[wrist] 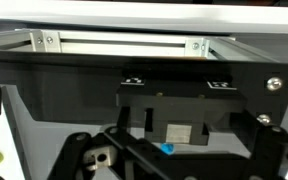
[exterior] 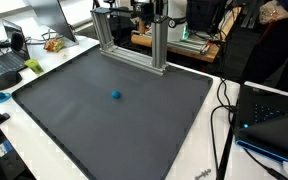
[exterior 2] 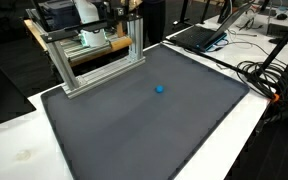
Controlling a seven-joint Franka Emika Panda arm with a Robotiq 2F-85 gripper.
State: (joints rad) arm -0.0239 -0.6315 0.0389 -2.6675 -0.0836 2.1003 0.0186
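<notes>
A small blue ball lies near the middle of a dark grey mat in both exterior views [exterior: 116,96] [exterior 2: 160,88]. The arm is up at the back, by an aluminium frame [exterior: 134,45] [exterior 2: 99,60], far from the ball. My gripper cannot be made out in the exterior views. In the wrist view a black bracket with two square markers [wrist: 174,95] fills the picture. My gripper's fingers [wrist: 174,162] show dark at the lower left and lower right, spread apart with nothing between them. A bit of the blue ball [wrist: 167,149] shows under the bracket.
The mat [exterior: 164,130] [exterior 2: 114,135] lies on a white table. Laptops, cables and clutter stand round its edges [exterior: 269,120] [exterior 2: 199,38]. The frame's aluminium rail [wrist: 114,42] crosses the top of the wrist view.
</notes>
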